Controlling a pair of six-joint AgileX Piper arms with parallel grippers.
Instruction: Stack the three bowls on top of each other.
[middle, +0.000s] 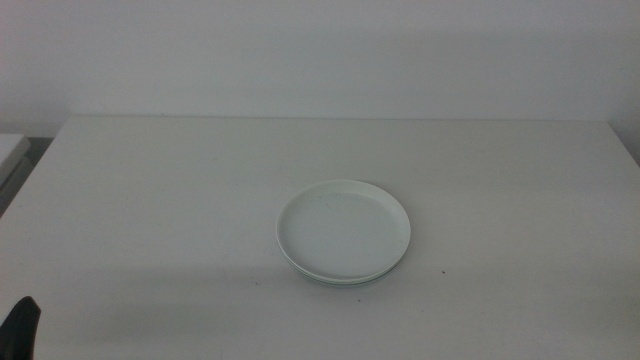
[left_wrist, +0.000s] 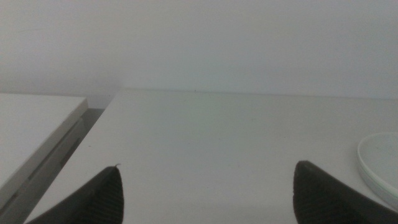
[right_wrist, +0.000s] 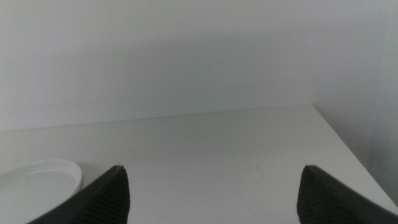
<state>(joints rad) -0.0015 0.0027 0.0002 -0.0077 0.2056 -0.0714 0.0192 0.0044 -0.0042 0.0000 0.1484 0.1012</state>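
Observation:
A stack of bowls stands near the table's middle in the middle view. The white bowl (middle: 342, 228) is on top; a thin mint green rim (middle: 345, 280) shows under its near edge, and I cannot make out the grey-blue bowl. The stack also shows in the left wrist view (left_wrist: 380, 165) and in the right wrist view (right_wrist: 38, 183). My left gripper (left_wrist: 205, 193) is open and empty, waiting at the table's near left corner, with a jaw tip in the middle view (middle: 20, 325). My right gripper (right_wrist: 211, 193) is open and empty, out of the middle view.
The white table (middle: 150, 200) ends at a pale wall behind. A second white surface (middle: 10, 150) stands beside the table's left edge, across a narrow gap, and also shows in the left wrist view (left_wrist: 31, 130). The table's right edge (right_wrist: 348, 149) shows in the right wrist view.

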